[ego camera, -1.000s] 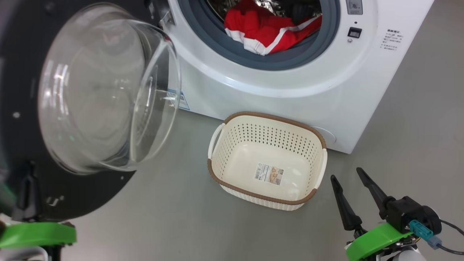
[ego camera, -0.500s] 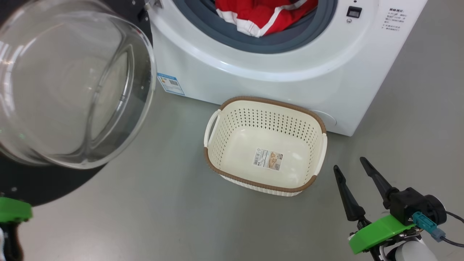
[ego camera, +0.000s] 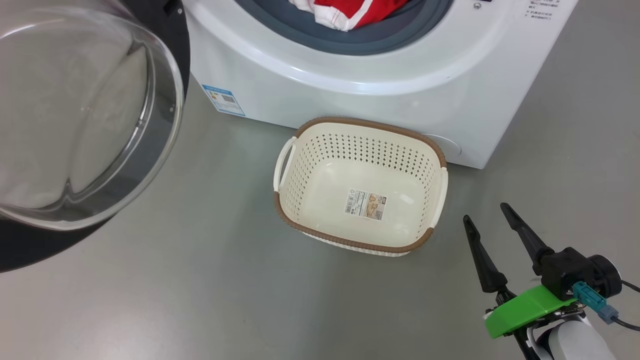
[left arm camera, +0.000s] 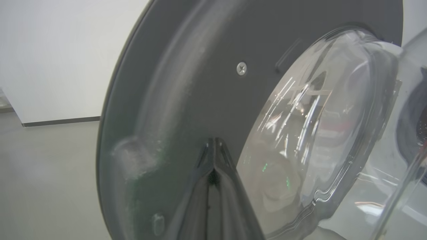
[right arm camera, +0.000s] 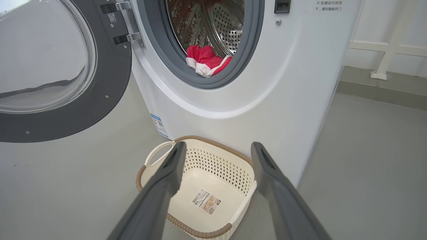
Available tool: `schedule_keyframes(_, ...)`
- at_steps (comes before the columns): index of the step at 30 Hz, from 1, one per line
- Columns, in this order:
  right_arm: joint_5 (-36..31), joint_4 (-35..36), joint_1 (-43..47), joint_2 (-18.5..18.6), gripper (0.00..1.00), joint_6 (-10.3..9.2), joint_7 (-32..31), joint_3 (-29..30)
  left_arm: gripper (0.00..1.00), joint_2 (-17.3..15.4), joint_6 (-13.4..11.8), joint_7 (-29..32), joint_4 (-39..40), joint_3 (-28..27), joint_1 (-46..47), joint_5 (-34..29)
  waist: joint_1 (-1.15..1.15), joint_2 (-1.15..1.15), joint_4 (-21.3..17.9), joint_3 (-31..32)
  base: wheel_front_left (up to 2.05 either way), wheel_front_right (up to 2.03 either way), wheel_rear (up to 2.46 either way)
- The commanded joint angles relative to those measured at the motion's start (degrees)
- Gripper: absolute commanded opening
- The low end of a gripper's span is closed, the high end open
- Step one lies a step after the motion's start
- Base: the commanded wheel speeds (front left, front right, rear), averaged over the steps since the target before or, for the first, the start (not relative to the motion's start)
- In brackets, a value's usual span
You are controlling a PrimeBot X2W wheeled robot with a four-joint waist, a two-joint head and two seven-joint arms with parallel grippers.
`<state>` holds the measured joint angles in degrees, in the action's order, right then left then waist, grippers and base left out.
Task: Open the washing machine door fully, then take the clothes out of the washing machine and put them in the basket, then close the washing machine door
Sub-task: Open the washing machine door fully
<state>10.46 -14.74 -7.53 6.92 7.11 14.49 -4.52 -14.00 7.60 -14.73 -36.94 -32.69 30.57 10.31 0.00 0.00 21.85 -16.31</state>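
The washing machine [ego camera: 400,65] stands at the top of the head view, with the red clothes [ego camera: 350,10] lying on its grey ring. In the right wrist view the clothes [right arm camera: 206,61] rest at the drum's mouth. The washing machine door [ego camera: 75,115] hangs swung out to the left, its glass bowl bulging toward me. My left gripper [left arm camera: 213,141] is shut, tips against the door's dark inner rim [left arm camera: 200,66] beside the glass. The basket [ego camera: 435,195] sits empty on the floor before the machine. Just right of it, my right gripper [ego camera: 485,212] stands open and holds nothing; its fingers frame the basket [right arm camera: 230,170].
Grey floor [ego camera: 225,280] spreads around the basket and under the door. A blue-and-white label [ego camera: 223,100] is on the machine's lower front. A white railing [right arm camera: 383,50] and a floor step lie right of the machine. A white wall [left arm camera: 50,50] stands behind the door.
The head camera has shifted, so the machine and basket sit higher in the picture. The door has swung further out to the left. The right gripper stays open.
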Motion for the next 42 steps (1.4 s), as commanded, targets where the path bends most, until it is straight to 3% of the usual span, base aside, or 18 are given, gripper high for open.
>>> schedule_keyframes(1, -0.53, 1.54, -1.25, 0.07, 1.0, 0.37, 0.51, -1.27, 0.0, -4.67, -0.11, -0.27, 0.19, -2.75, 1.61, -0.65, 0.0, 0.0, -0.24, -0.16, 0.0, 0.0, 0.0)
schedule_keyframes(9, -0.62, 1.49, -1.25, 0.1, 1.0, 0.37, 0.51, -1.25, 0.0, -5.63, -0.11, -0.27, -2.45, -3.87, 2.97, -1.09, 0.0, 0.0, -0.6, -0.26, 0.0, 0.0, 0.0)
schedule_keyframes(20, 0.01, 1.02, -0.1, -0.43, 1.0, 0.37, 0.51, -1.53, 0.0, -2.95, -0.11, -0.27, 0.14, 0.28, -3.36, -0.66, 0.0, 0.0, -0.76, 3.26, 0.0, 0.0, 0.0)
schedule_keyframes(23, 0.51, 0.98, 0.11, -0.53, 1.0, 0.37, 0.51, -1.5, 0.24, -1.96, -0.11, -0.27, 1.61, 2.12, -5.66, 0.17, 0.0, 0.0, -0.78, 4.3, 0.0, 0.0, 0.0)
schedule_keyframes(26, 0.82, 0.99, 0.31, -0.67, 1.0, 0.37, 0.51, -1.39, 0.31, -1.02, -0.11, -0.27, 3.32, 3.53, -7.88, 1.22, 0.0, 0.0, -0.86, 5.33, 0.0, 0.0, 0.0)
schedule_keyframes(31, 1.28, 1.11, 1.27, -0.92, 1.0, 0.37, 0.51, -0.89, 0.52, 0.87, -0.11, -0.27, 6.86, 5.11, -11.59, 2.08, 0.0, 0.0, -0.94, 7.35, 0.0, 0.0, 0.0)
schedule_keyframes(34, 1.6, 1.23, 2.08, -1.07, 1.0, 0.37, 0.51, -0.75, 0.94, 1.79, -0.11, -0.27, 8.97, 6.98, -14.2, 2.56, 0.0, 0.0, -1.28, 8.59, 0.0, 0.0, 0.0)
schedule_keyframes(35, 1.74, 1.27, 2.36, -1.12, 1.0, 0.37, 0.51, -0.79, 1.0, 2.03, -0.11, -0.27, 9.75, 7.86, -15.15, 2.74, 0.0, 0.0, -1.48, 8.94, 0.0, 0.0, 0.0)
schedule_keyframes(42, 2.46, 1.82, 4.19, -1.57, 1.0, 0.37, 0.51, 0.31, 1.0, 2.95, -0.11, -0.27, 15.66, 12.0, -20.58, 5.77, 0.0, 0.0, -3.23, 10.79, 0.0, 0.0, 0.0)
